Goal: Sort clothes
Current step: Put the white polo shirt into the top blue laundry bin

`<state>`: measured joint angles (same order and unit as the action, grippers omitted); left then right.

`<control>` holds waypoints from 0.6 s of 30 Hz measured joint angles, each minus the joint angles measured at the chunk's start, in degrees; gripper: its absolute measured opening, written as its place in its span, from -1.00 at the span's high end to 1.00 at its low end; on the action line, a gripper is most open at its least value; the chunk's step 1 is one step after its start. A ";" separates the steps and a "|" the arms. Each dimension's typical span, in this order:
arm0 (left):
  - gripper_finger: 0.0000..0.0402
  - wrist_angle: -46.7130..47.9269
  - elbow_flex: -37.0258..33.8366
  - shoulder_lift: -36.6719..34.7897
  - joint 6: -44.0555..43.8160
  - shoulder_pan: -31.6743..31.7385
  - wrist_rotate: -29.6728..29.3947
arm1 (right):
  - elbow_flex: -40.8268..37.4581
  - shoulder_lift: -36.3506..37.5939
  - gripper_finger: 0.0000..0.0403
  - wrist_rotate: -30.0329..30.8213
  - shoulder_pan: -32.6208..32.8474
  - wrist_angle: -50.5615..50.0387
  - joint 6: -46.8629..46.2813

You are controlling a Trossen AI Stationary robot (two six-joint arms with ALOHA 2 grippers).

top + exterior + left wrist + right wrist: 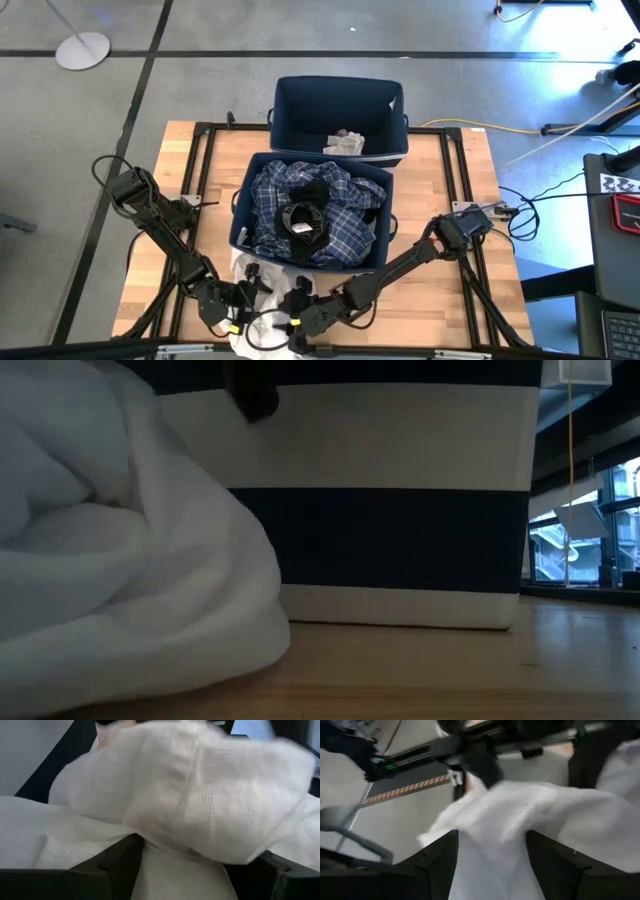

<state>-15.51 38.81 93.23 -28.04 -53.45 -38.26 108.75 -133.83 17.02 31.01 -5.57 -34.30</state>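
A white garment (256, 292) lies bunched at the table's near edge, in front of the near navy bin (240, 222). In the low view the white garment (120, 570) rests on the wood. My left gripper (236, 306) and my right gripper (300, 318) are both part open on it, close side by side. A blue plaid garment (345, 232) and a black garment (305, 222) fill the near bin. A pale garment (346, 142) lies in the far bin (290, 110). My left gripper has a thick bunch of the white garment (175, 865) between its two fingers (117, 862), several layers deep, and more cloth bulges over the fingers. It comes slanting down from the table's left side. Which part of the garment this is cannot be told. My right gripper has a gathered fold of the white garment (492, 845) between its two part-open fingers (555, 865), slanting down from the table's right side. The cloth spreads out beyond the fingers toward my left gripper. This part is clear of the table.
The near bin's striped wall (400, 510) stands just behind the white garment. A black frame (205, 150) runs around the tabletop. Bare wood (440, 310) shows at the near right and bare wood (150, 290) at the near left.
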 joint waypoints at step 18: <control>-0.25 -5.89 -0.01 0.00 4.23 -0.07 0.17 | 0.00 -4.99 -0.17 14.44 -0.66 1.89 1.54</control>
<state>-21.40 38.80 93.23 -23.81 -53.52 -38.09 108.75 -138.82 31.46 30.35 -3.68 -32.77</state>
